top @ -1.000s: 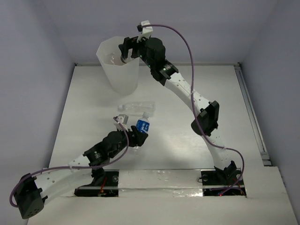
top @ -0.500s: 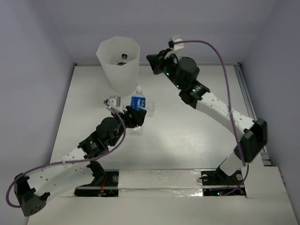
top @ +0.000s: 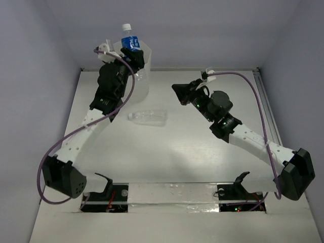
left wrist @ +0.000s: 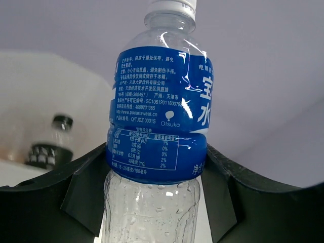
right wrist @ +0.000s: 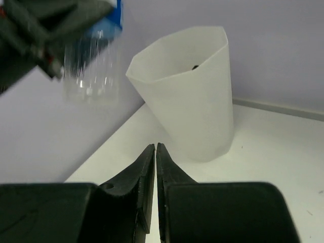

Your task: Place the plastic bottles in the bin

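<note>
Top external, one bin (top: 144, 85), one held bottle (top: 130, 40), one lying bottle (top: 148, 116)

Blue-labelled bottle (top: 129, 41) upright above bin (top: 144, 81), clear bottle (top: 148, 116) lying nearby

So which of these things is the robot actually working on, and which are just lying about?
Job: blue-labelled bottle, gripped by the left end effector above the bin; black-capped bottle inside the bin; clear bottle lying on the table.
Just there: the table; the right end effector, shut and empty.
</note>
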`<state>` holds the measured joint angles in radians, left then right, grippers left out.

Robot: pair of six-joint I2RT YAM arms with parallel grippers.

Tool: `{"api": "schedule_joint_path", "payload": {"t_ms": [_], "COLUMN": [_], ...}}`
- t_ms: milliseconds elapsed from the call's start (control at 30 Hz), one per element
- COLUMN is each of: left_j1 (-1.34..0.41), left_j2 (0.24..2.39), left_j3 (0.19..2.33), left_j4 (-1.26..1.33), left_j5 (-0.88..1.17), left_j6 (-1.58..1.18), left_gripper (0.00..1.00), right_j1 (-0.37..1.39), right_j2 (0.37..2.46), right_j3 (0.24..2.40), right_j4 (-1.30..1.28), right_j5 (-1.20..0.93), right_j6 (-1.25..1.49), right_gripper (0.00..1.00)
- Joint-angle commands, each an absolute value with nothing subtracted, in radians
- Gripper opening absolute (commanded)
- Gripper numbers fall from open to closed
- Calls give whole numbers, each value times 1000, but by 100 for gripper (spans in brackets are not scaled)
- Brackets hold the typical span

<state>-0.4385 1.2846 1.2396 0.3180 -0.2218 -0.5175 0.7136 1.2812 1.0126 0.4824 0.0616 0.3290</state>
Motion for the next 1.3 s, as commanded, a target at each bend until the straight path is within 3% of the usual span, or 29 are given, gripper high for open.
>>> {"api": "schedule_joint_path", "payload": {"t_ms": [0, 167, 600, 967, 1067, 1167, 1200, 1267], "left_j1": [-411, -351, -311, -293, -293, -293, -293, -293], "left_j2": [1360, 1534, 1744, 1724, 1692, 1635, 1599, 1557], "left_j3": [1380, 1603, 1687, 1575, 1580, 1577, 1568, 1537], "left_j4": [428, 383, 498, 513, 462, 420, 411, 385], "left_j5": [-221, -248, -386, -365, -353, -316, -287, -256], "left_j6": [-420, -367, -117, -55, -89, -144, -164, -228], "left_gripper": [52, 52, 61, 93, 96, 95, 95, 94], "right_j1": [710, 710, 710, 710, 710, 710, 710, 701], "right_j2": [1241, 1273, 1310, 1420, 1468, 1564, 1619, 1681], "right_j3": [1006, 1034, 1051, 1138, 1214, 1291, 1345, 1411], "right_j4": [563, 548, 526, 399, 272, 118, 83, -41], "right_j5": [31, -54, -101, -150, -303, -419, -431, -436], "right_j6": [351, 360, 322, 183, 89, -24, -63, -103], "right_gripper": [11, 13, 16, 19, 25, 42, 53, 65]}}
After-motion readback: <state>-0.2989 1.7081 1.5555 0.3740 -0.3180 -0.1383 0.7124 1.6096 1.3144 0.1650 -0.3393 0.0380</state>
